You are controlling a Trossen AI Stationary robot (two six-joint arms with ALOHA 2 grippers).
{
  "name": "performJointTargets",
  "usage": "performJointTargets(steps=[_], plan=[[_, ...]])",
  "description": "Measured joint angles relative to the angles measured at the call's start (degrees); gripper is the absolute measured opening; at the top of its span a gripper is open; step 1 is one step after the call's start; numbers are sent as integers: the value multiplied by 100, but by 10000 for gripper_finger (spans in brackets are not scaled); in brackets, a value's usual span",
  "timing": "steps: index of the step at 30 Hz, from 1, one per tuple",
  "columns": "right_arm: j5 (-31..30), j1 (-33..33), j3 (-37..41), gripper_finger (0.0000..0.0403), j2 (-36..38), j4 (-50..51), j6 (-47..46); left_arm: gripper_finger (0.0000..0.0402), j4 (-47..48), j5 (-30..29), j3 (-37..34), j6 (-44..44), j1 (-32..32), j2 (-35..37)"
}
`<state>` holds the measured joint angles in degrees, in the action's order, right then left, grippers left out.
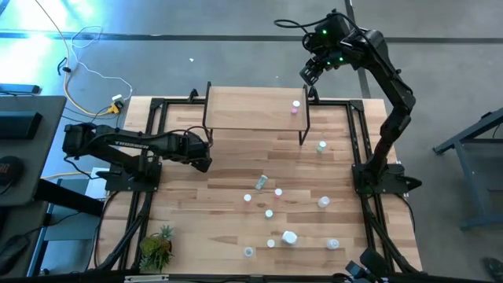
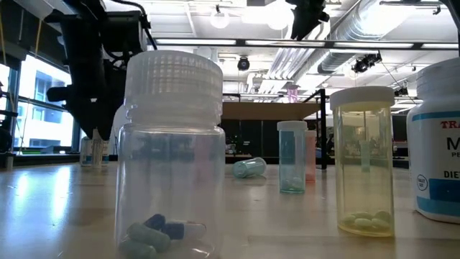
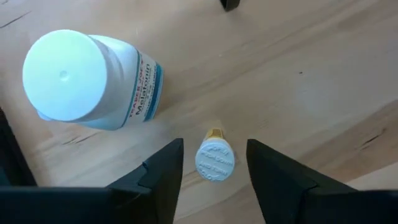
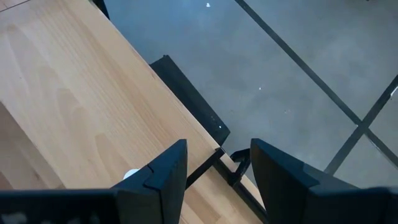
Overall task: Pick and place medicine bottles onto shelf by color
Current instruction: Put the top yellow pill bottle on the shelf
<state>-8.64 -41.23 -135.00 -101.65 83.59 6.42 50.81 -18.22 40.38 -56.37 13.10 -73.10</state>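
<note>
My left gripper (image 1: 206,156) hangs low over the table's left half, in front of the shelf's left end, and is open. In the left wrist view my left gripper (image 3: 214,144) has a finger on either side of a tiny yellow vial with a white cap (image 3: 214,160), with a gap on both sides. A bigger white-capped, blue-labelled bottle (image 3: 93,78) stands beside it. My right gripper (image 1: 309,75) is open, raised above the shelf's (image 1: 255,110) far right corner. A pink bottle (image 1: 296,106) stands on the shelf's right end. Several more bottles (image 1: 267,200) are scattered on the tabletop.
A potted plant (image 1: 157,248) sits at the near left corner. In the low view a clear bottle with blue capsules (image 2: 172,144) and a yellow vial (image 2: 363,165) stand towards the near edge, with a teal vial (image 2: 291,155) and a lying bottle (image 2: 249,167) farther back. The shelf's left and middle board is bare.
</note>
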Motion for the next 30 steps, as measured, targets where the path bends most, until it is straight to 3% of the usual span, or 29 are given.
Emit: performJointTargets(steps=[12, 21, 30], plan=[[11, 0, 0, 168, 0, 0, 2, 72, 2, -11, 0, 127, -2, -13], [9, 0, 0, 168, 0, 0, -13, 80, 228, 288, 155, 277, -4, -9], [-7, 2, 0, 168, 0, 2, -37, 77, 1456, 215, 1448, 715, -2, -7]])
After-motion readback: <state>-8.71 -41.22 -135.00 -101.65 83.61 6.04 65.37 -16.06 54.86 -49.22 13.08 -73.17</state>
